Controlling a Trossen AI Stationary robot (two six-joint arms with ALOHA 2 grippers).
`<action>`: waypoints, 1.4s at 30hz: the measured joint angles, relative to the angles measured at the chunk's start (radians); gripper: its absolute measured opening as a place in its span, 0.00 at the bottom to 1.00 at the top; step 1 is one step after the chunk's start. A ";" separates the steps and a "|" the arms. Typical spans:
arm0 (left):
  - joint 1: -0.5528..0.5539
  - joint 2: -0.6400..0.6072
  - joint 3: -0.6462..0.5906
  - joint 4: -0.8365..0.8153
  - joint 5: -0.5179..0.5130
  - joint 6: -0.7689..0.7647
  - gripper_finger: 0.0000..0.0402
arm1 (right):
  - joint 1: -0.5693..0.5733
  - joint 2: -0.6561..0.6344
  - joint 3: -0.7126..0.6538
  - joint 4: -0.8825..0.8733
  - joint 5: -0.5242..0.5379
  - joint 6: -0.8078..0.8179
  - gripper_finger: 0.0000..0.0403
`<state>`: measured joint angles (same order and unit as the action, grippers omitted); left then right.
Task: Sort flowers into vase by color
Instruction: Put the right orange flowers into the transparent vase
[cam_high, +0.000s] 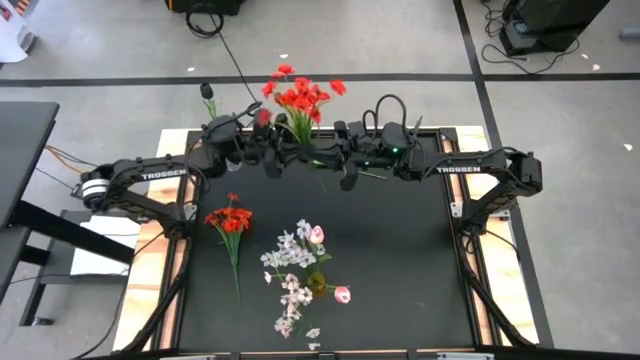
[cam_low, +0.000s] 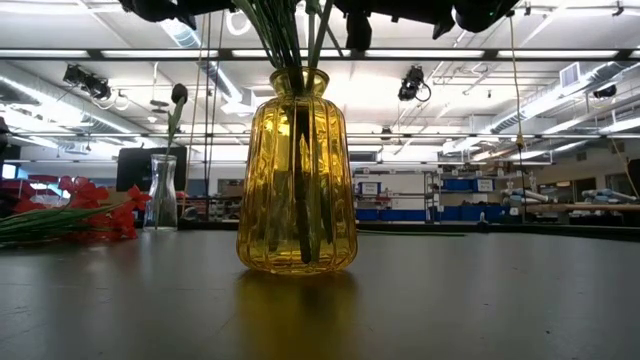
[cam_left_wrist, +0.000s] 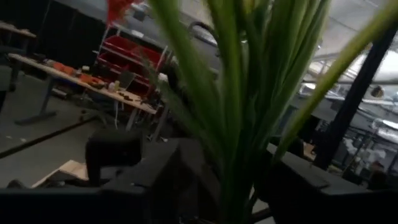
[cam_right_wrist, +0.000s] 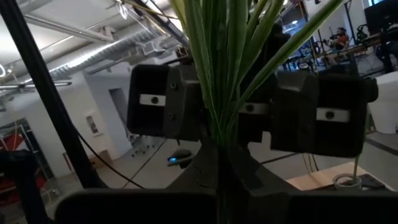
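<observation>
A ribbed yellow glass vase (cam_low: 297, 170) stands at the table's near middle and holds white-lilac sprays and pink tulip buds. Both grippers meet at the stems of a red bunch in the air, beyond the vase. My left gripper (cam_high: 272, 152) comes from the left; the right wrist view shows its fingers (cam_right_wrist: 165, 102) apart, one on each side of the stems. My right gripper (cam_high: 340, 158) comes from the right and is shut on the stems. Another red bunch (cam_high: 230, 218) lies flat on the mat. My right gripper pinches the green stems (cam_right_wrist: 217, 134) of the red bunch between its two fingers, in the air beyond the vase. It comes in level from the table's right side, across the stems. The stems stand upright, with their lower ends free in the air.
A small clear vase (cam_low: 163, 205) with one dark bud stands at the far left corner of the black mat (cam_high: 400, 260). The loose red bunch lies at the mat's left. Wooden table edges (cam_high: 150, 270) border the mat.
</observation>
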<state>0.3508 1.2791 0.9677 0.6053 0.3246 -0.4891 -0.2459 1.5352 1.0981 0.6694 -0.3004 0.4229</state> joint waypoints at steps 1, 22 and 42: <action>0.000 0.007 0.014 -0.008 0.007 0.012 0.48 | 0.001 0.000 0.000 -0.004 0.000 0.000 0.03; 0.017 -0.052 0.035 -0.216 -0.039 0.128 0.04 | -0.014 -0.001 0.000 -0.048 0.031 0.100 0.40; 0.151 -0.366 0.035 -0.639 -0.204 0.328 0.04 | -0.069 -0.475 0.000 -1.202 0.174 0.106 0.03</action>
<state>0.5019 0.9135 1.0031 -0.0338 0.1201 -0.1611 -0.3144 1.0600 1.0977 -0.5323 -0.1263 0.5293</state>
